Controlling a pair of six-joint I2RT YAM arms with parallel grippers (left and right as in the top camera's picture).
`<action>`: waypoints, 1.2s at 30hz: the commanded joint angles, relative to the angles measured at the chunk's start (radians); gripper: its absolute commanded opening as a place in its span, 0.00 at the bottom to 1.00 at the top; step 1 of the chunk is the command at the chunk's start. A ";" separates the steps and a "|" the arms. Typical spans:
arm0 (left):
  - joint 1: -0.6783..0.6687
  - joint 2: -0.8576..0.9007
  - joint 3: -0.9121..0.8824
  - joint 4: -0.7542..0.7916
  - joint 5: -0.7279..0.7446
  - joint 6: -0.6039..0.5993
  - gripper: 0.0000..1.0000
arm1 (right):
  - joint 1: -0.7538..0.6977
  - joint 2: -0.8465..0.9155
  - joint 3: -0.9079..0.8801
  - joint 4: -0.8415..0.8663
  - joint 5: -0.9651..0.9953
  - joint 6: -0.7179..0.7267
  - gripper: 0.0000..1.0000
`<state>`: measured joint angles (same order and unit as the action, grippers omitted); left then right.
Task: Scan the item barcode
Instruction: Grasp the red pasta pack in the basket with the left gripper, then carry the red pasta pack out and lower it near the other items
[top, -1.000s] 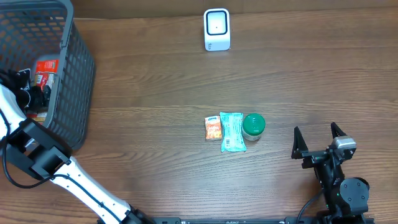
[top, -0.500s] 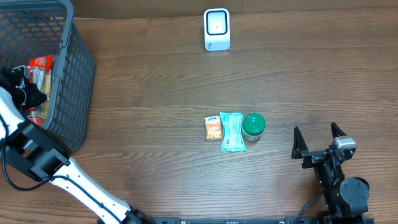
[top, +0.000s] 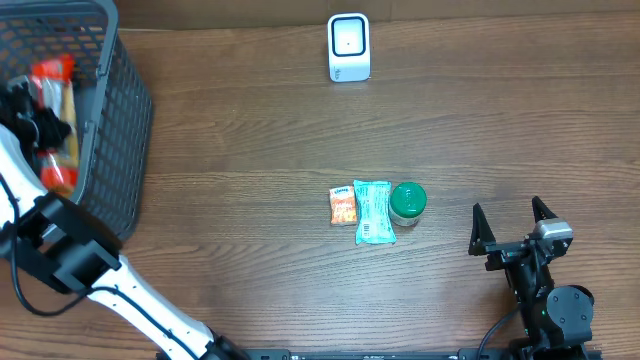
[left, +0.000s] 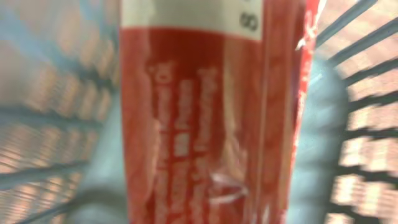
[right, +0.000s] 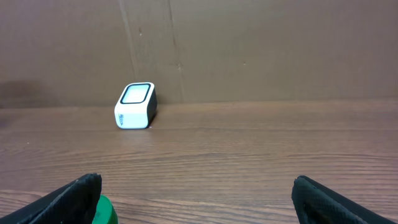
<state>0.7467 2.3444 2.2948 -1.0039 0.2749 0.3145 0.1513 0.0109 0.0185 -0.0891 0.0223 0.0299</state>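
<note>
Wood desk (top: 260, 130), basket (top: 125, 120) at left end. Left tool (top: 45, 128) clamped on red packet (top: 66, 140), long axis seemingly fore-aft; scanner (top: 349, 46) lies well to its right. Right tool (top: 511, 228) apart, idle.

My packet (left: 211, 112): red, white band on top, faint pale print. Basket (top: 125, 120): grey mesh. Table (top: 250, 130): brown wood grain. Scanner (top: 349, 47): white, pale face with dark border. Jar lid (top: 408, 200): green. Small pouch (top: 343, 206): orange. My right gripper (right: 196, 182): black.
</note>
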 joint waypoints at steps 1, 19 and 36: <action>-0.047 -0.277 0.033 0.045 0.066 -0.072 0.04 | -0.003 -0.008 -0.011 0.006 -0.006 -0.001 1.00; -0.350 -0.668 0.033 -0.317 0.066 -0.360 0.04 | -0.003 -0.008 -0.011 0.006 -0.006 -0.001 1.00; -0.875 -0.652 -0.674 -0.231 -0.159 -0.652 0.04 | -0.003 -0.008 -0.011 0.006 -0.006 -0.001 1.00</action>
<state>-0.0494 1.7176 1.7229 -1.2930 0.2192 -0.1844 0.1509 0.0109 0.0185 -0.0891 0.0223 0.0299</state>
